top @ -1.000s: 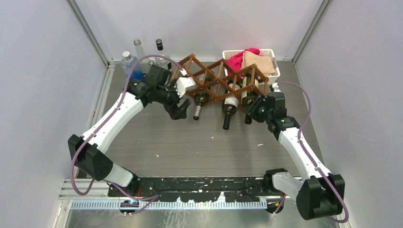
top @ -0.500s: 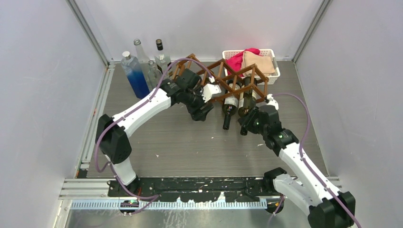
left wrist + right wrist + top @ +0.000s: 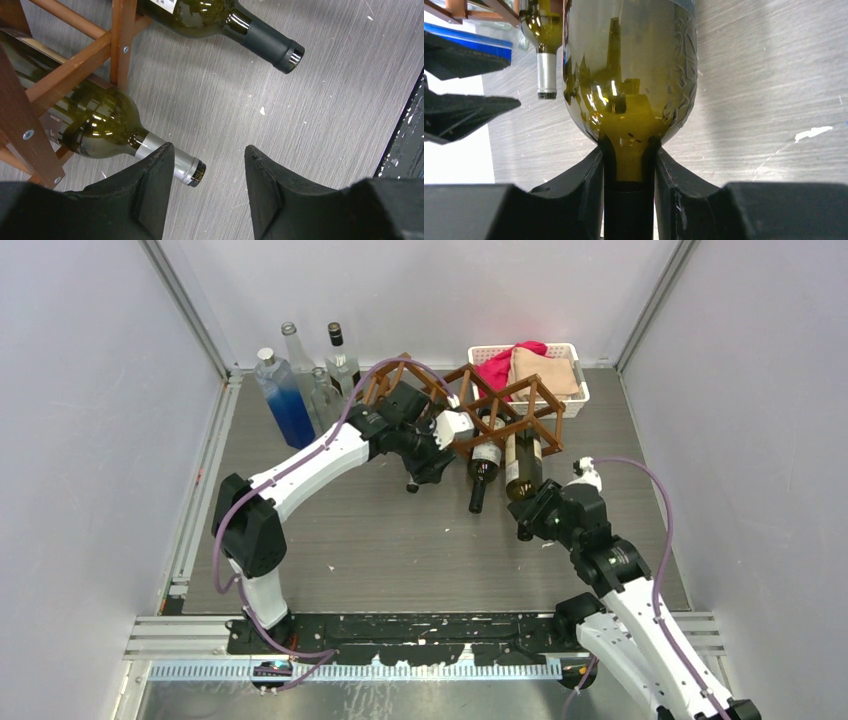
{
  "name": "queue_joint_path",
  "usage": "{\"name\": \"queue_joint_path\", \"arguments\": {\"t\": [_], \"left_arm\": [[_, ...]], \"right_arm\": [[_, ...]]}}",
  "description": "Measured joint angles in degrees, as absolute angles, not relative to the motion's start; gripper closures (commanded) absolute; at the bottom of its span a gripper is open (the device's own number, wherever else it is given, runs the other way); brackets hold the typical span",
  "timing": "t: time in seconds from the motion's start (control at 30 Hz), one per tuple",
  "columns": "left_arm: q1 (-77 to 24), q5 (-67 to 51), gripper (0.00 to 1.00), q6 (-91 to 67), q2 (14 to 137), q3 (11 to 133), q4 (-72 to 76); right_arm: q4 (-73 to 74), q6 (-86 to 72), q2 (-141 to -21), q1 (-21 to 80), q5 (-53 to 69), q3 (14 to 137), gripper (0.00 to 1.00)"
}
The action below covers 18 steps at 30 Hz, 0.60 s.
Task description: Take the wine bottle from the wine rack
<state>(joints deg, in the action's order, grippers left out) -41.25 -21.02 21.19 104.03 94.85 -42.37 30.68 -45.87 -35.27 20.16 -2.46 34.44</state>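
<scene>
Wine bottle between right jaws (neck)

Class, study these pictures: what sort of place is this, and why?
Probably a robotics test cell: plain white walls box in a grey table, and a left arm and right arm work at a wine rack.

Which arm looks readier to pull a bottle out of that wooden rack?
The right: the right fingers clamp the neck of a wine bottle sticking out of the wine rack. The left fingers stand open by a silver-necked bottle, not closed on it.
</scene>
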Motion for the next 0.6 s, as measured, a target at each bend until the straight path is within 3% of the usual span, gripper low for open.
{"name": "queue_joint_path", "arguments": {"t": [0.6], "left_arm": [[-41.3,-21.0,0.56,21.2,104.0,96.2,-40.9]], "right_arm": [[56.3,-51.7,-19.2,20.5,3.5,38.4,0.99]]}}
